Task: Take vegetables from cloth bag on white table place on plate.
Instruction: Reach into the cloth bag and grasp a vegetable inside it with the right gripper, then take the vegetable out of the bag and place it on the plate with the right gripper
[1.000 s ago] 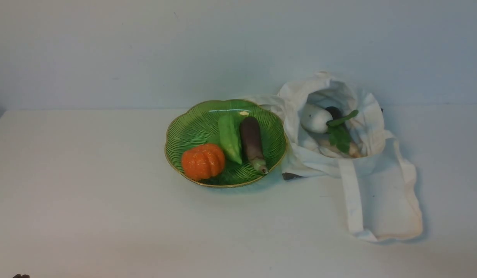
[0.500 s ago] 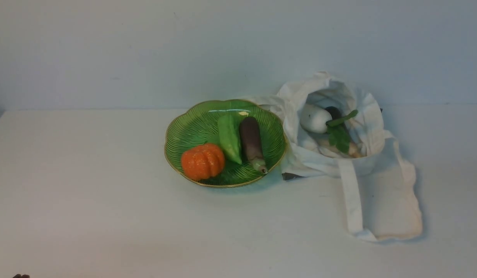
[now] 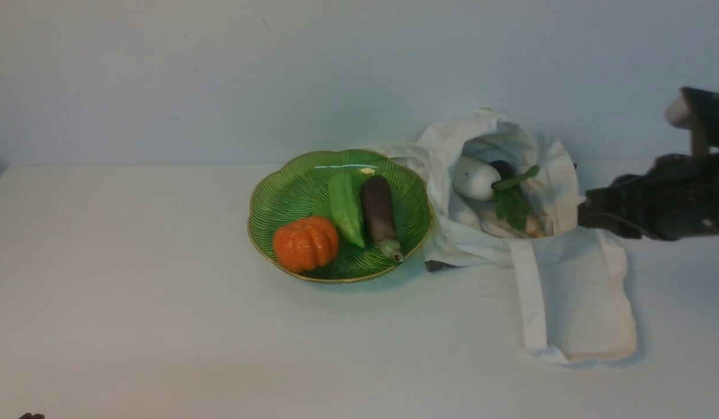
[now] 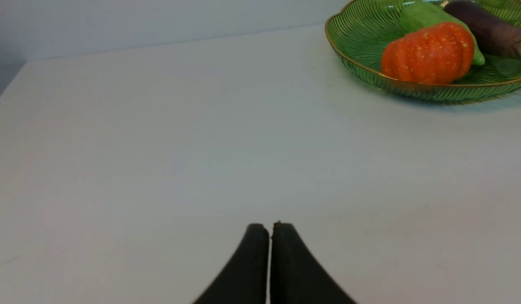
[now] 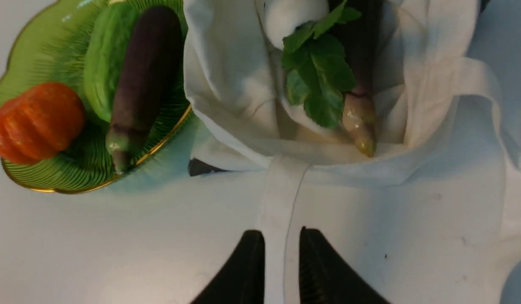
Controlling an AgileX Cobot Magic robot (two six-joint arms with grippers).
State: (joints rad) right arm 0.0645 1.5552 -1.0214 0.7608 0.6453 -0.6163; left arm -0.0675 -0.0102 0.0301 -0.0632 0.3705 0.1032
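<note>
The cloth bag (image 3: 560, 174) lies open on the white table (image 3: 132, 291), right of the green plate (image 3: 260, 192). In the bag's mouth are the white radish (image 3: 474, 177) with green leaves (image 3: 510, 206) and a dark eggplant (image 3: 503, 169). Another eggplant (image 3: 379, 212) lies on the plate. My right gripper (image 3: 583, 212) hovers at the bag's right edge; in the right wrist view it (image 5: 281, 234) is slightly open and empty above the bag's strap (image 5: 281, 198), with the radish (image 5: 292, 14) ahead. My left gripper (image 4: 269, 228) is shut and empty over bare table.
An orange pumpkin (image 3: 305, 243) and a green gourd (image 3: 346, 209) also lie on the plate. A small dark object (image 3: 438, 266) pokes out under the bag's front-left corner. The bag's straps and flat cloth (image 3: 580, 314) spread toward the front.
My right arm has come into the front view from the right and now stands beside the bag. The bag, plate and vegetables have not moved.
</note>
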